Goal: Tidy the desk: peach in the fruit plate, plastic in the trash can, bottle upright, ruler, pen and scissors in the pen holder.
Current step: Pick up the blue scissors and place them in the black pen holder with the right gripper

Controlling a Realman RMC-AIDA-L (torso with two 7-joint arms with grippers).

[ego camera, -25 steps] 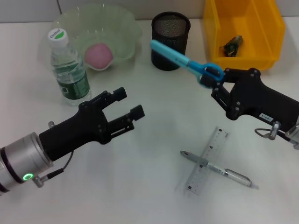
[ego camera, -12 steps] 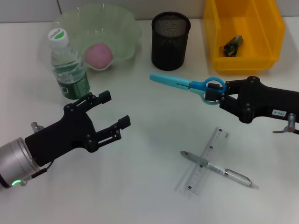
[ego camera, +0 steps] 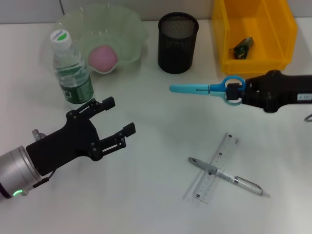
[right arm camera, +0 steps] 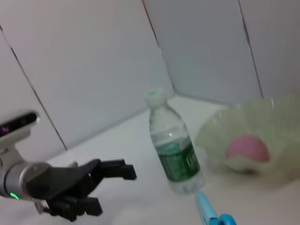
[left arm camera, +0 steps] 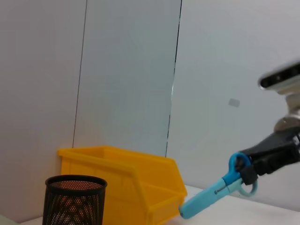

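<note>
A white table (ego camera: 156, 204) carries everything here (its surface is plain and matte). Behind it rises a pale grey wall (left arm camera: 126, 70) made of flat panels, with thin dark seams running up between them. In the right wrist view the same panelled wall (right arm camera: 93, 61) shows, meeting at a corner behind the table. A small grey rectangular patch (left arm camera: 234, 102) sits on one panel in the left wrist view; what it is cannot be made out.
</note>
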